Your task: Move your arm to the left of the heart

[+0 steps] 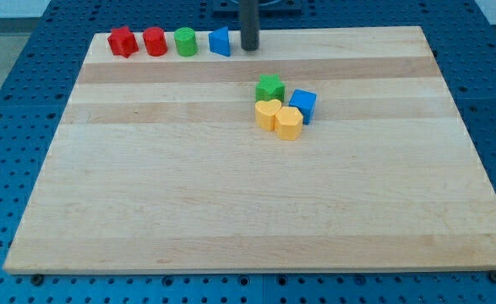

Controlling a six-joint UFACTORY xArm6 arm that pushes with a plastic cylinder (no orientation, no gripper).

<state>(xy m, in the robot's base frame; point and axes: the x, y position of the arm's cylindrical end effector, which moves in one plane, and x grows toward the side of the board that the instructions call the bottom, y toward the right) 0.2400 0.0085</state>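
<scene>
A yellow heart block (268, 113) lies near the board's middle, a little toward the view's top. It touches a yellow hexagonal block (289, 123) on its right, a green star block (270, 87) above it and sits close to a blue cube (303, 105). My tip (249, 48) stands at the top edge of the board, just right of a blue triangular block (220, 41). The tip is well above the heart and slightly to its left, touching none of the cluster.
A row along the top left holds a red star block (122, 40), a red cylinder (155, 40) and a green cylinder (186, 40). The wooden board (248, 211) rests on a blue perforated table (11, 101).
</scene>
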